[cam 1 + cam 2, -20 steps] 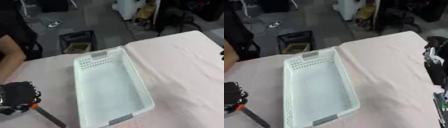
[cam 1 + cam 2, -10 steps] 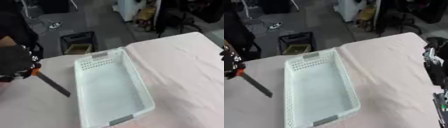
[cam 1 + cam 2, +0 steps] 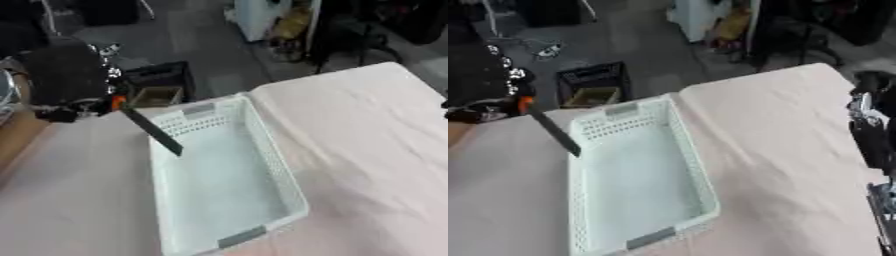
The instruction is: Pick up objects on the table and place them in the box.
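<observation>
White perforated plastic box lies on the pink-clothed worktop, while the left robot hand, fingers apparently curled round its orange-ended grip, holds a long dark tool slanting over the box's far-left rim, and the right robot hand shows blurred at the right edge, fingers unreadable

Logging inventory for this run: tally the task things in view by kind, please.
White perforated box: 1
Dark stick-shaped tool with an orange part, held in the left hand over the box's far-left rim: 1
Total: 2
</observation>
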Robot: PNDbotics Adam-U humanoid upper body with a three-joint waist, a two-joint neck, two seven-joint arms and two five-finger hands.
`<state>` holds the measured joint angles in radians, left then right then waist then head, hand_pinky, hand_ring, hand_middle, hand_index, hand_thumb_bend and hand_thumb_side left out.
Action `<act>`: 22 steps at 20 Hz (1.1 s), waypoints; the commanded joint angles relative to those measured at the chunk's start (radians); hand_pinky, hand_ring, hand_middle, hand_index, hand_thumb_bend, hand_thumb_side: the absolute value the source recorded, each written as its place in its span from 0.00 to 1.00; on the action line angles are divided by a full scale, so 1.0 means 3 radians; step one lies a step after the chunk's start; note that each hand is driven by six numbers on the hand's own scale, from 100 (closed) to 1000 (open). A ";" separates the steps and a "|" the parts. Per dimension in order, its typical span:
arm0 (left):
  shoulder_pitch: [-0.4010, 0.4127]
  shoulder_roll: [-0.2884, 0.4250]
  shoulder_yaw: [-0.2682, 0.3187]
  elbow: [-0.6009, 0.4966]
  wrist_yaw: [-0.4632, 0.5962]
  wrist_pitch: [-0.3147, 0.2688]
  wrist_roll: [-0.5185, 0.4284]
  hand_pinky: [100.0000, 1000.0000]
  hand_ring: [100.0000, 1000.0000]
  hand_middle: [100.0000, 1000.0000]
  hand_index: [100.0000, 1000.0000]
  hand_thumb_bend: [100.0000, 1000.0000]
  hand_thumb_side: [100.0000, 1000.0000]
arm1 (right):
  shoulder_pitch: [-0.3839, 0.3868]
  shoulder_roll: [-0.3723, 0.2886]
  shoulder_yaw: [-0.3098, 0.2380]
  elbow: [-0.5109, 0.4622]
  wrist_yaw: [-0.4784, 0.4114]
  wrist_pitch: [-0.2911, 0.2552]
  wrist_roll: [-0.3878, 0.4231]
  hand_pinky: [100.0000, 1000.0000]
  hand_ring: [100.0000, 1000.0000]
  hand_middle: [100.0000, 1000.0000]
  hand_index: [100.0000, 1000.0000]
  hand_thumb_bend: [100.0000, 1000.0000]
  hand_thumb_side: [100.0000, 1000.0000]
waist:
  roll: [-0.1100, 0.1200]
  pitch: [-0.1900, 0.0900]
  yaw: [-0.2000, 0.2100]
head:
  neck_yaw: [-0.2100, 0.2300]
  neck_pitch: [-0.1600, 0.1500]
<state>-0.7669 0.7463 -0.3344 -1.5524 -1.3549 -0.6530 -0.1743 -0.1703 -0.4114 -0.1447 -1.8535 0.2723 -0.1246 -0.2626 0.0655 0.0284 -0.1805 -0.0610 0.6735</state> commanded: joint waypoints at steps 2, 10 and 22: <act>-0.0125 -0.0142 -0.0011 0.0117 -0.0099 -0.0028 0.0071 0.16 0.00 0.00 0.05 0.00 0.00 | -0.0031 -0.0056 0.0002 -0.0027 -0.0018 -0.0007 0.0018 0.24 0.35 0.41 0.66 0.00 0.61 | -0.0023 -0.0044 -0.0016 | 0.0022 0.0025; -0.0160 -0.0569 -0.0151 0.0368 -0.0409 -0.0086 0.0258 0.19 0.00 0.00 0.08 0.00 0.03 | -0.0039 -0.0042 0.0019 -0.0023 -0.0031 -0.0015 0.0036 0.24 0.35 0.41 0.66 0.00 0.61 | -0.0032 -0.0038 -0.0049 | 0.0048 0.0039; 0.0003 -0.0973 -0.0335 0.0834 -0.1113 -0.0102 0.0779 0.52 0.54 0.51 0.57 0.49 0.33 | -0.0047 -0.0023 0.0026 -0.0021 -0.0045 -0.0020 0.0046 0.24 0.35 0.41 0.66 0.00 0.61 | -0.0035 -0.0018 -0.0084 | 0.0085 0.0018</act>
<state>-0.7524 0.4513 -0.4384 -1.3016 -1.6664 -0.6860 0.0399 -0.1703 -0.4054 -0.1342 -1.8503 0.2632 -0.1287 -0.2502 0.0619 0.0305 -0.2042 -0.0450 0.6804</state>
